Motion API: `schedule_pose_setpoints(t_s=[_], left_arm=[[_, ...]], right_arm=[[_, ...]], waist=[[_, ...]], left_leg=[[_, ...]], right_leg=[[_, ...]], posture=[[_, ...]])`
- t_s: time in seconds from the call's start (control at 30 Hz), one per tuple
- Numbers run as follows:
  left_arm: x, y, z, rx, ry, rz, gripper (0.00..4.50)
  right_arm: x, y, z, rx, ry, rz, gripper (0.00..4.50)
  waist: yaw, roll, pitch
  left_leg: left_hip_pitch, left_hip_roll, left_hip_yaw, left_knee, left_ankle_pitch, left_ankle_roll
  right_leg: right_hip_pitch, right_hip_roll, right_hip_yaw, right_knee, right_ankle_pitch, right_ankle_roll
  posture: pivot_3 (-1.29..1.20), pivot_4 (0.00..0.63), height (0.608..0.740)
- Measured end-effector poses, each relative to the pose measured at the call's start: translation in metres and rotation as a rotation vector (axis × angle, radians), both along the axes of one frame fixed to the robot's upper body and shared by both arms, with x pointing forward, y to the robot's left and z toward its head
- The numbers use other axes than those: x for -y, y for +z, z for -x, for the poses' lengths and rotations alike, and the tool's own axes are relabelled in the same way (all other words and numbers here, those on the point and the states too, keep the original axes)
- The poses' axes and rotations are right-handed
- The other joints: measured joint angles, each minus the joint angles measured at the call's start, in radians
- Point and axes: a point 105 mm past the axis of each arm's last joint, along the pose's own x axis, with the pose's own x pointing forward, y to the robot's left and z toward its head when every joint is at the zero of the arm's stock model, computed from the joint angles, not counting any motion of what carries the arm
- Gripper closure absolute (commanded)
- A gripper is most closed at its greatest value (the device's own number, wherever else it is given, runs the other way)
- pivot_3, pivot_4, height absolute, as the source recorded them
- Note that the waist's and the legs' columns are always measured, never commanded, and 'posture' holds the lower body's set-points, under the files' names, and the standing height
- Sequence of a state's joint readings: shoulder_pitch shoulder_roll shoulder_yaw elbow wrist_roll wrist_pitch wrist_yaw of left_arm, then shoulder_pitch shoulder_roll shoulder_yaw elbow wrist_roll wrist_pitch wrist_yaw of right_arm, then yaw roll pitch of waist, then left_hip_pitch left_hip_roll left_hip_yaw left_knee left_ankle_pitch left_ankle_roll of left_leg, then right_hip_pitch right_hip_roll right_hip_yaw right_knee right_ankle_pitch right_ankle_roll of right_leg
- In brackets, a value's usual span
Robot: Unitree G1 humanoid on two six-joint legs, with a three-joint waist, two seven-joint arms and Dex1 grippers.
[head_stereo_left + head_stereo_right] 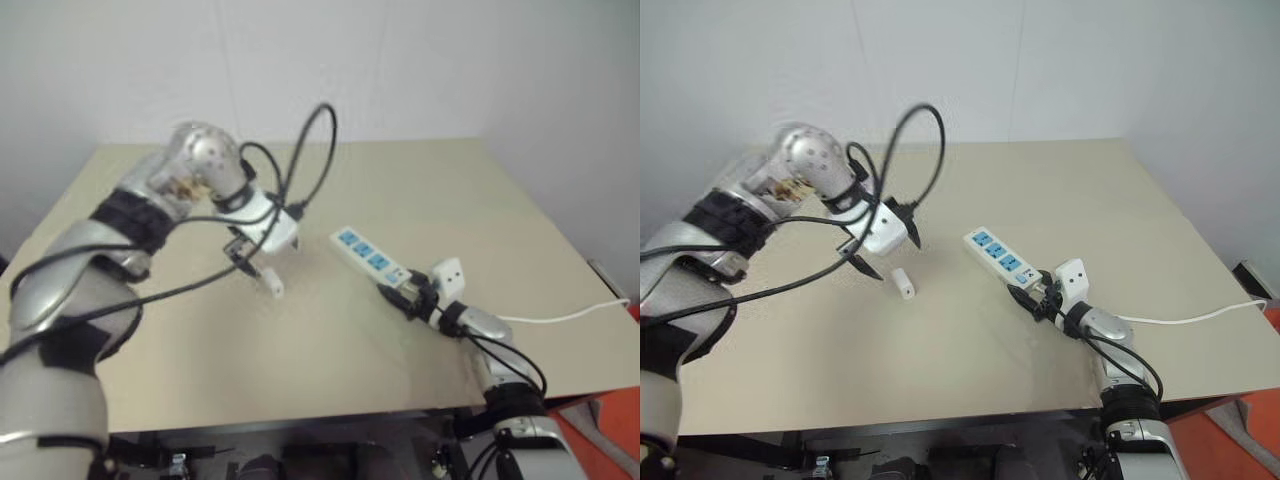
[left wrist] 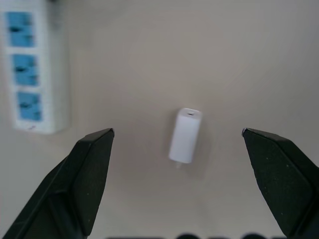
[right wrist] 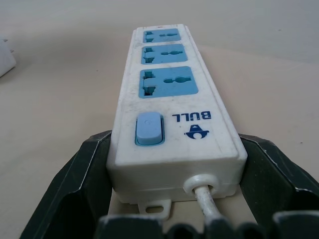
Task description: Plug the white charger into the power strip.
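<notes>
Left gripper (image 1: 883,250): hangs over the tabletop, pointing steeply down, its two black fingers (image 2: 92,164) spread wide with nothing between them but air
White charger (image 1: 903,283): lies on its side on the bare tabletop directly beneath the left gripper; in the left wrist view (image 2: 185,135) it sits in the gap between the two fingers, nearer one than the other, touching neither
Charger's lie: long side flat on the surface, one short end turned toward the power strip's side of the tabletop; a small dark slot shows on the upper short end in the left wrist view
Tabletop (image 1: 420,180): plain beige board, carrying the charger and the strip
Power strip (image 1: 368,254): long white bar with three blue socket faces, lying flat and slanted, well apart from the charger and on the right gripper's side of it
Strip's near end: the end with the blue switch (image 3: 149,128) and the cord outlet sits between the right gripper's fingers
Right gripper (image 1: 405,291): held level at the strip's cord end, its black fingers (image 3: 82,179) closed against the two long sides of the bar, grasping the power strip
Cord (image 1: 560,318): thin and white, runs from the strip's gripped end past the right gripper and off toward the tabletop's right edge
</notes>
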State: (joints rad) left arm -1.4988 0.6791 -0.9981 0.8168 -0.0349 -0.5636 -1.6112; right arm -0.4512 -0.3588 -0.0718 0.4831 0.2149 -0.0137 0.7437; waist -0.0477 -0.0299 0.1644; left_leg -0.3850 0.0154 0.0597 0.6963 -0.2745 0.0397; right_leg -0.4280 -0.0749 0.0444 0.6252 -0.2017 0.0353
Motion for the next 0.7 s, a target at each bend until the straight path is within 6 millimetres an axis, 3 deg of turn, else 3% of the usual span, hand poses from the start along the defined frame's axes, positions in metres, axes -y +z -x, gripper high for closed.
schedule_pose_setpoints(t_s=[0.37,0.7], left_arm=[[0.022,-0.031,-0.006,-0.019,-0.134,-0.218,0.00],[0.019,-0.050,-0.009,-0.023,-0.134,-0.264,0.00]], right_arm=[[0.000,0.001,0.001,-0.008,-0.002,0.001,1.08],[0.001,0.001,0.003,-0.005,-0.020,0.006,1.08]], waist=[[0.001,-0.002,0.001],[0.004,-0.002,0.001]], left_leg=[[-0.001,0.000,-0.002,0.001,-0.001,0.001],[-0.003,0.000,-0.004,0.001,-0.001,0.001]], right_leg=[[0.000,0.000,0.000,-0.001,0.000,0.000],[0.000,-0.001,-0.001,-0.001,0.000,0.001]], posture=[[0.00,0.150,0.740],[0.00,0.150,0.740]])
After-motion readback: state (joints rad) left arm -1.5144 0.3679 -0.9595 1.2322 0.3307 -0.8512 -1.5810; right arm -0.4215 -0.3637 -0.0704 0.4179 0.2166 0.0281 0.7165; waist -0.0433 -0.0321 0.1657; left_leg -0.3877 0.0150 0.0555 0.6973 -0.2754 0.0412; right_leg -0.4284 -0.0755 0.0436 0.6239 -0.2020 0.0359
